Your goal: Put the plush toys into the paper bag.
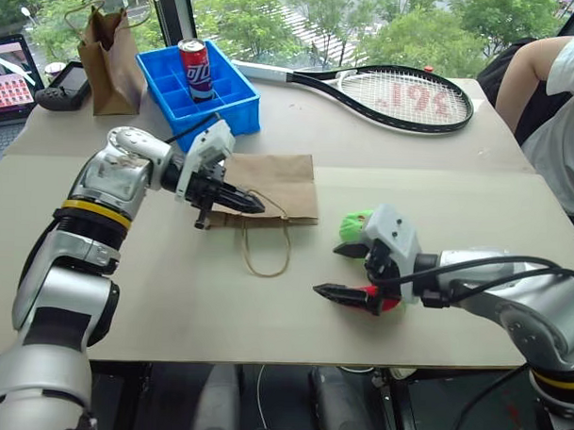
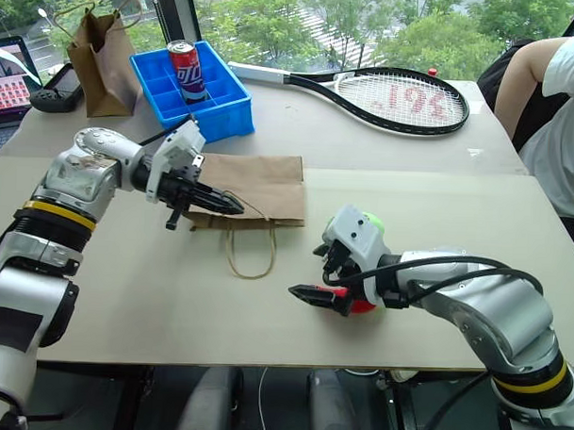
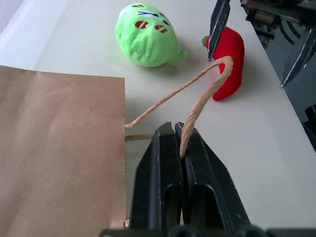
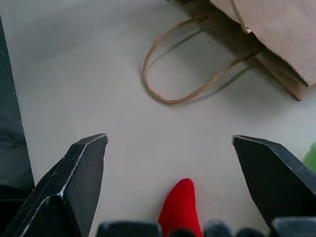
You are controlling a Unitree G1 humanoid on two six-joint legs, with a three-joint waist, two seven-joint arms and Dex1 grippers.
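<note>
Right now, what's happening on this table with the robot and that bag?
The robot is getting ready to bag two plush toys. Its left gripper is shut on a twine handle of the paper bag, which lies flat on the table. Its right gripper is open above the red toy. The green toy sits beside it, untouched.

Pale beige table (image 1: 265, 309) before wide windows (image 1: 303, 17), green trees in daylight beyond.
</note>
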